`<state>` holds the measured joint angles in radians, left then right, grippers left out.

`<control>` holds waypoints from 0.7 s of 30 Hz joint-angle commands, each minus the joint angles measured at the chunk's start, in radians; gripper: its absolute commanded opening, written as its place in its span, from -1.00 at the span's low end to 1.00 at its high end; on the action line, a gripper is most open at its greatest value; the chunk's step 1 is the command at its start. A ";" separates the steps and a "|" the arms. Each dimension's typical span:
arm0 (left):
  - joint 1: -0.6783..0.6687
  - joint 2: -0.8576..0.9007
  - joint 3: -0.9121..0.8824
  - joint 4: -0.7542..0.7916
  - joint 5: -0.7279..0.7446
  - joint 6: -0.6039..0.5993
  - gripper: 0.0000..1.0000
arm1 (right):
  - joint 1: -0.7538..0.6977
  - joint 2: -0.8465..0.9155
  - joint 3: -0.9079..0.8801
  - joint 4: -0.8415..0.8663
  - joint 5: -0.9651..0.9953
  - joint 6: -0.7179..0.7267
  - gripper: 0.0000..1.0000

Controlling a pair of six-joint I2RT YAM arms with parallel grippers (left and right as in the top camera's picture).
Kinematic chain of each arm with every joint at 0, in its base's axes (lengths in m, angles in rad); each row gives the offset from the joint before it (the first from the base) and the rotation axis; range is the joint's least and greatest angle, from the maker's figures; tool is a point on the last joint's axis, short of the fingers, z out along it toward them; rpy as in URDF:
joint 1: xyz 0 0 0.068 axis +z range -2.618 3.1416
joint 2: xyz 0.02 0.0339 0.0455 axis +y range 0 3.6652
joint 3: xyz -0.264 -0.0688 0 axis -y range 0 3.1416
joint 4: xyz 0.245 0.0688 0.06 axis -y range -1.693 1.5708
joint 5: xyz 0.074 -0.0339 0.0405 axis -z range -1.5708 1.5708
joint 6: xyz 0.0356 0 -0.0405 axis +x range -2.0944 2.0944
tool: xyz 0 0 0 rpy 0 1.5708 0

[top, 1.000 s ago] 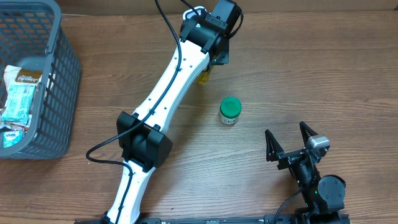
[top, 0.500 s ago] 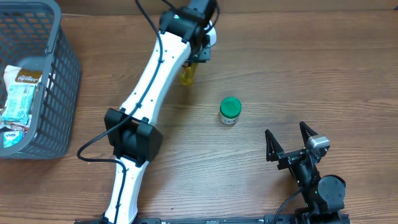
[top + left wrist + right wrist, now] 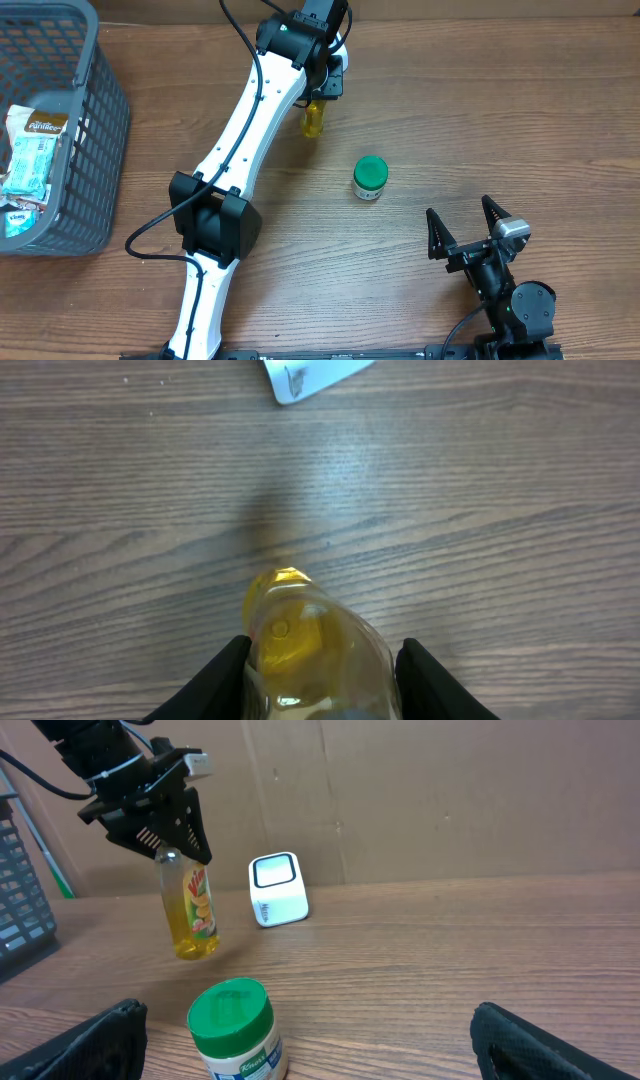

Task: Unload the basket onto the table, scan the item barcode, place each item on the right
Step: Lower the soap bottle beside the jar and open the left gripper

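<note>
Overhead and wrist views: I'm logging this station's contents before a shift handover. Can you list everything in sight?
bottle: one, clear with yellow liquid, hanging above the far side of the table
jar: one, green lid, standing mid-table
scanner: one, white, far edge by the cardboard wall
basket: one, grey, left edge
packets: a few, white and blue, inside the basket
table: one, brown wood
left tool: one, black, shut on the bottle's top
right tool: one, black, open, empty, near edge
</note>
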<state>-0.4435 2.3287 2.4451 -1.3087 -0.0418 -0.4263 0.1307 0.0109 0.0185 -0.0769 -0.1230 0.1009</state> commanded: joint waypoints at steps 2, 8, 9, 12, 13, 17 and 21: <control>0.002 0.005 -0.025 0.018 0.010 0.022 -0.55 | -0.004 -0.008 -0.011 0.003 0.009 0.004 1.00; 0.004 0.005 -0.097 0.088 0.010 0.018 -0.55 | -0.004 -0.008 -0.011 0.003 0.009 0.004 1.00; 0.005 0.005 -0.109 0.096 0.010 0.010 -0.55 | -0.004 -0.008 -0.011 0.003 0.009 0.004 1.00; 0.005 0.005 -0.141 0.119 0.009 0.007 -0.55 | -0.004 -0.008 -0.011 0.003 0.009 0.004 1.00; 0.005 0.005 -0.150 0.125 0.008 0.007 -0.55 | -0.004 -0.008 -0.011 0.003 0.009 0.004 1.00; 0.006 0.005 -0.174 0.144 0.008 0.008 -0.53 | -0.004 -0.008 -0.011 0.003 0.009 0.004 1.00; 0.006 0.005 -0.203 0.147 0.008 0.009 -0.43 | -0.004 -0.008 -0.011 0.003 0.009 0.004 1.00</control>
<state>-0.4431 2.3302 2.2662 -1.1690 -0.0368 -0.4191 0.1307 0.0109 0.0185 -0.0761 -0.1230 0.1013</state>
